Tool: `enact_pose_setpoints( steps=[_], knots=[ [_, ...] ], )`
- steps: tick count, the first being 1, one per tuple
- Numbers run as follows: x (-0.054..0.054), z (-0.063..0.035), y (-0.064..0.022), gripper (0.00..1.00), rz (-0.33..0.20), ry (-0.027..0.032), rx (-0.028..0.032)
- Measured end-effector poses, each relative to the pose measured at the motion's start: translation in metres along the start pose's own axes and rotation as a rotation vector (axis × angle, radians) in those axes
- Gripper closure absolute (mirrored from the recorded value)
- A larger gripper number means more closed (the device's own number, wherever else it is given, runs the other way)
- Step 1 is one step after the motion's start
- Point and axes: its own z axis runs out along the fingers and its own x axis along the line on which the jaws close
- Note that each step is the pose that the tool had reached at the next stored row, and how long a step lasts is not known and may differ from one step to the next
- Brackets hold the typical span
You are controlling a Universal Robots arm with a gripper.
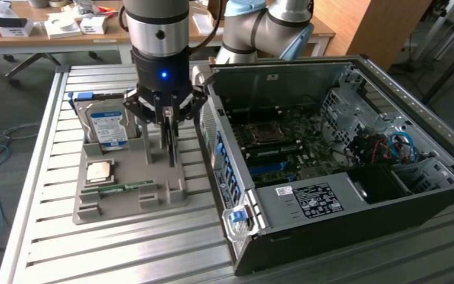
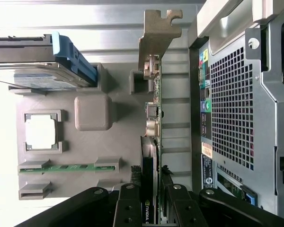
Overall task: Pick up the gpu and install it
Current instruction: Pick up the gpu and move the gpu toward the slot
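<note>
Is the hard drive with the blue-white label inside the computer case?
No, the hard drive stands upright in the gray holder, outside the computer case.

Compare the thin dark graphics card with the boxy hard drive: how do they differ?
The thin dark graphics card with silver bracket sits gripped in the claw; the boxy hard drive with blue-white label stands untouched. The card is slim, the drive thick. Both stand in the grey plastic tray.
</note>
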Motion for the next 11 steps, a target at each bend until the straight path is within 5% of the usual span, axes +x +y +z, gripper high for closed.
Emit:
enact_pose_setpoints(
  steps=[11],
  knots=[
    [-0.002,-0.0152,0.0008,0.73,0.000,0.0000,0.0000]
  ],
)
